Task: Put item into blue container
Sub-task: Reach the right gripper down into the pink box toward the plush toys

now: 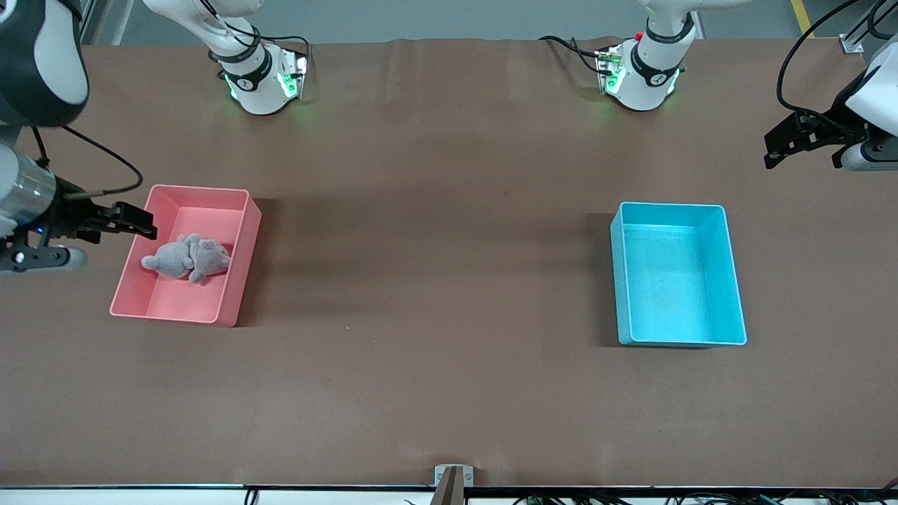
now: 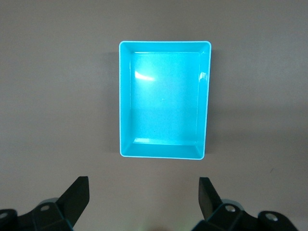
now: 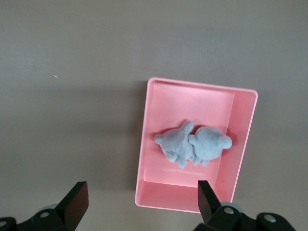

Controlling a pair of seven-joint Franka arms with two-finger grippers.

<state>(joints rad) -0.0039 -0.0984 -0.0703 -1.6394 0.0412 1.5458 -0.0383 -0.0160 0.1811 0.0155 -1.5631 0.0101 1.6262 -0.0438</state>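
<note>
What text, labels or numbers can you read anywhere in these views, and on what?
None can be read.
Blue container: plain walls, no label.
Pink bin and the grey plush toy in it: no print.
Arm bases: a small round mark on each black band, too small to read.

Grey plush toy [image 1: 186, 257] in pink rectangular plastic bin [image 1: 237, 275] at frame left, light blue rectangular plastic bin [image 1: 732, 280] at frame right, brown table [image 1: 435, 294]
</note>
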